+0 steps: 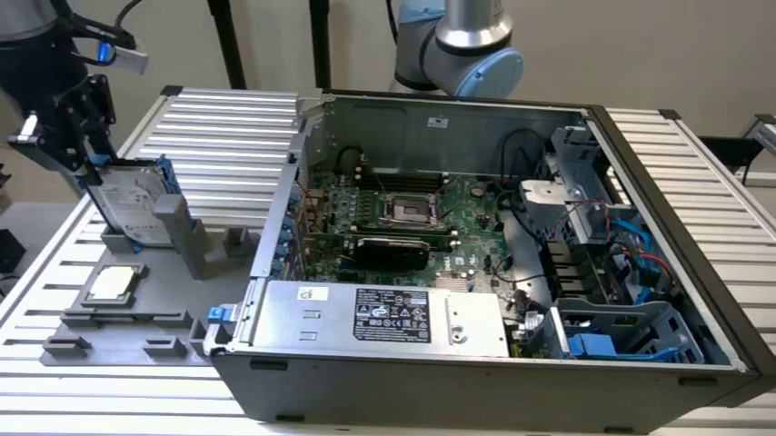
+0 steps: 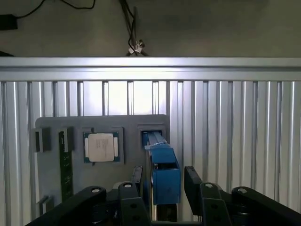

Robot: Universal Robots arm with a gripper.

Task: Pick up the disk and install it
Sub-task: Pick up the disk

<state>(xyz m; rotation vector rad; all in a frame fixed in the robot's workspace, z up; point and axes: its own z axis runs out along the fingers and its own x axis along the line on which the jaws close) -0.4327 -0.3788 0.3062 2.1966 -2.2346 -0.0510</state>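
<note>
Straddling upright disk (image 1: 127,204), tool (image 2: 164,180) jaws spread; CPU chip (image 1: 109,283) beside, computer case (image 1: 485,386) near.

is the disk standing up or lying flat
Upright: the disk stands on edge in a slot of the grey fixture, label facing sideways, the open claw straddling its top edge.

Gaps flank the disk (image 2: 162,162) inside the spread pincer (image 2: 164,175); a holder (image 1: 182,229) hems its base.

Count, bench: 1 disk (image 1: 127,204); 1 CPU chip (image 1: 112,283); 1 green circuit strip (image 2: 66,165); 1 grey fixture tray (image 1: 122,341); 1 open computer case (image 1: 424,400); 1 silver power-supply box (image 1: 376,318); 1 gripper (image 2: 164,173).
</note>
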